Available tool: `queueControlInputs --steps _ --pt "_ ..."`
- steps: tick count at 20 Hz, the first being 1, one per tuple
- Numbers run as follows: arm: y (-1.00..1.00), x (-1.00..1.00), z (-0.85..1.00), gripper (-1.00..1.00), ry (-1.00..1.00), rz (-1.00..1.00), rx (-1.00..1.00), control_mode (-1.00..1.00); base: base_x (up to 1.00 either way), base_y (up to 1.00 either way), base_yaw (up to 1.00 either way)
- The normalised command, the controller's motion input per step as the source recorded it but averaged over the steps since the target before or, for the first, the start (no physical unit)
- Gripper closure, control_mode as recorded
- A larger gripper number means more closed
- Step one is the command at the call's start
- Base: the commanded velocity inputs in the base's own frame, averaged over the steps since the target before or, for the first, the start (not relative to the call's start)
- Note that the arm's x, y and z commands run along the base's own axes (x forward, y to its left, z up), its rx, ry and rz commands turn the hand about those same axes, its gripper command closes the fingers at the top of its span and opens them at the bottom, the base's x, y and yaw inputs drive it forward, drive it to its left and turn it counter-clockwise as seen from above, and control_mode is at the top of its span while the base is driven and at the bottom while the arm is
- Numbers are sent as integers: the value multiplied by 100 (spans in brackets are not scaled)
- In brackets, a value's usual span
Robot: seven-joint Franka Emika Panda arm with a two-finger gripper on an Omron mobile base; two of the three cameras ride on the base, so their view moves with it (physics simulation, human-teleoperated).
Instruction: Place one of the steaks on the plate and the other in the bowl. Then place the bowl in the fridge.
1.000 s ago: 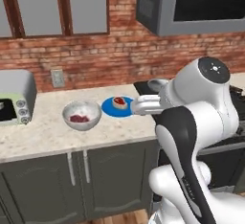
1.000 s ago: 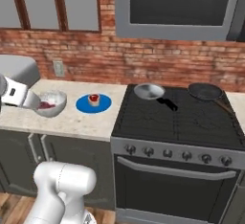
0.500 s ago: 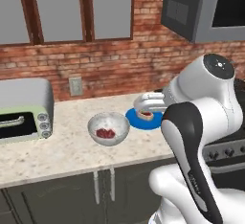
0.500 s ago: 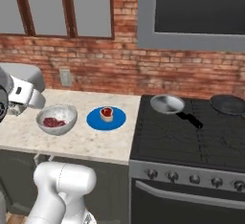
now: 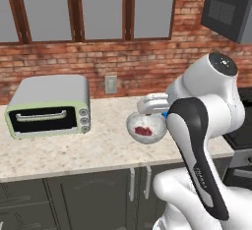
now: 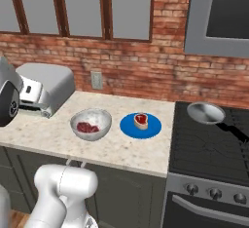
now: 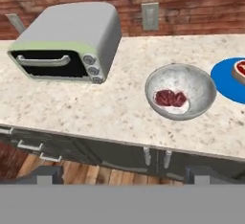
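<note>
Countertop [image 6: 58,137] holds bowl [image 6: 91,124], its steak [image 6: 88,127] lying lengthwise left-right.

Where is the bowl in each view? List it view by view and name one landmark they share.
Left base view: bowl right of centre, partly behind the arm.
Right base view: bowl left of centre, left of the plate.
Hand view: bowl right of centre.
Shared landmark: the toaster oven on the counter.
</note>
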Motion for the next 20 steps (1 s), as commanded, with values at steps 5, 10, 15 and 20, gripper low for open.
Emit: queueControlInputs --steps 5,10,15,20 --pt "-88 19 -1 -100 10 -11 2 -100 0 0 0" --pt "-50 7 -26 -100 13 -39 0 -100 0 0 0" --pt "-32 0 -45 -100 8 -26 0 -100 0 0 0" --pt "-41 0 -27 -100 10 -1 2 -100 0 0 0"
